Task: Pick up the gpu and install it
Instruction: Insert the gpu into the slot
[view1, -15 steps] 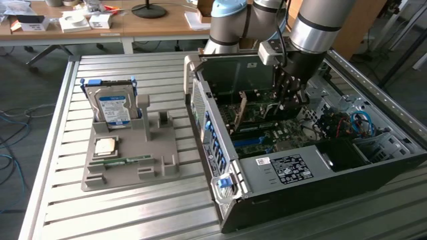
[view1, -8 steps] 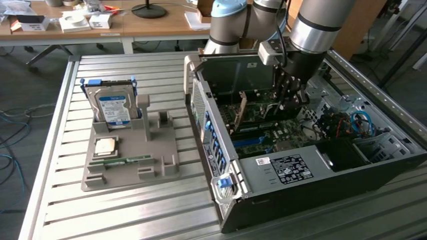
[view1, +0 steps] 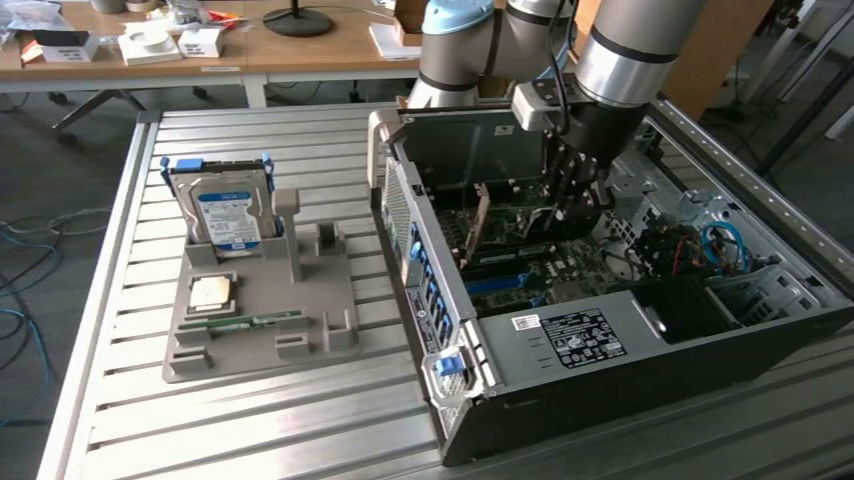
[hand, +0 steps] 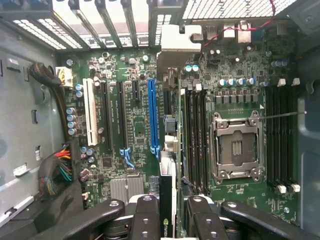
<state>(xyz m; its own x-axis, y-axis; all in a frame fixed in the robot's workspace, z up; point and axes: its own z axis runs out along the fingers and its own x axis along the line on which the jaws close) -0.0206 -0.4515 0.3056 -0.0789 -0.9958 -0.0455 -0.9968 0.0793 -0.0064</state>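
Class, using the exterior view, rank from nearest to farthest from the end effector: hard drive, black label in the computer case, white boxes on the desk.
1. Black label: in the case that the end effector, gripping the gpu, reaches into.
2. Hard drive: upright on the grey tray, exterior view's left.
3. White boxes: on the desk at the back.

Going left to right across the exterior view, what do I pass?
Hard drive standing at the left end of the grey tray → side wall of the open computer case → gripper, shut on the gpu over the motherboard → blue cables.
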